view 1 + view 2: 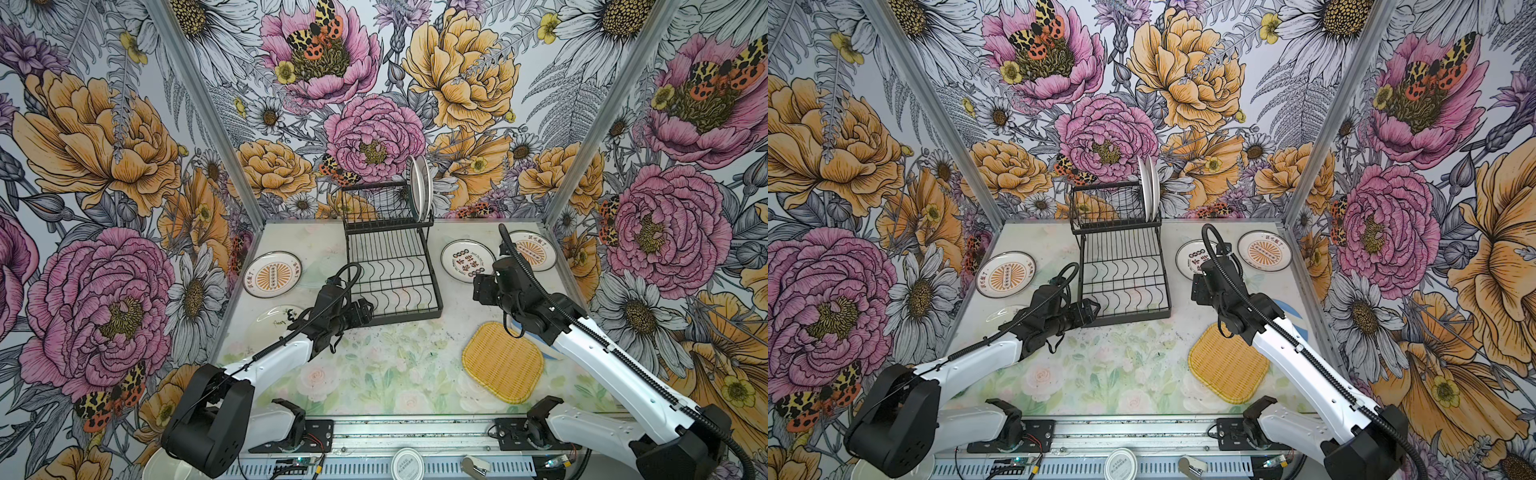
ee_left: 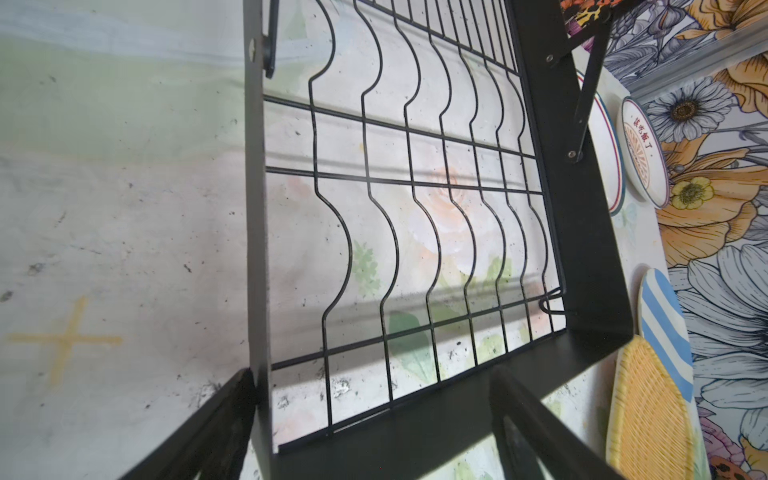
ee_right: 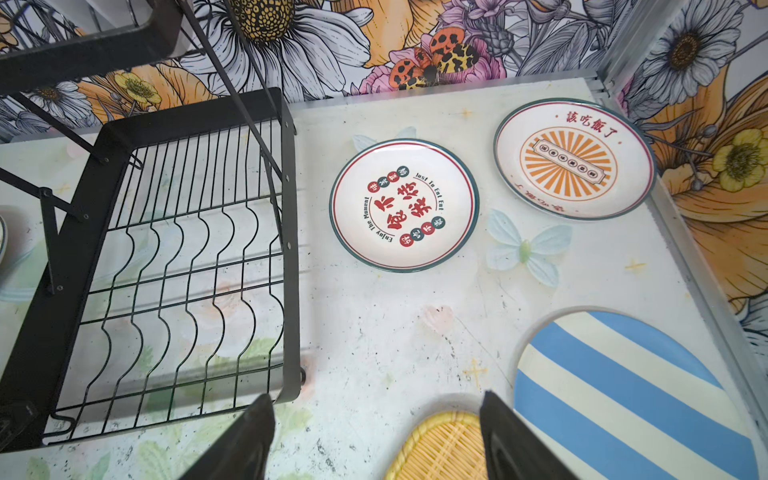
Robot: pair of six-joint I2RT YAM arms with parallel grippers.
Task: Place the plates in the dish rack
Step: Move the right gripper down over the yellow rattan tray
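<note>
The dish rack stands on the tabletop directly ahead of the left hand, which sits at the rack's near corner. In the left wrist view we see that hand's fingers spread apart, gripping nothing, with the corner of the rack's frame between them. We cannot tell whether a finger touches the frame. Up in the raised tier, beyond the left hand and on the side toward the right hand, two white plates stand nearly edge-on, so we cannot read their faces.

The right hand's fingers are likewise apart and empty, above bare tabletop beside the rack. Just beyond this hand the character plate lies flat; in both top views the right arm covers part of it. Farther beyond, away from the rack, lies a sunburst plate. Beside the right hand, on the side away from the rack, the blue-striped plate is cut off by the edge of the wrist view. In the top views it is almost wholly hidden under the right arm, with only a blue sliver showing. Behind the hand, toward the arm's base, the yellow woven plate lies flat, one edge slipping beneath the arm.

On the left hand's outer side, well apart from the rack, lies a second sunburst plate. Behind it, a pale see-through plate is half hidden under the left arm and hard to tell from the tabletop's print.
</note>
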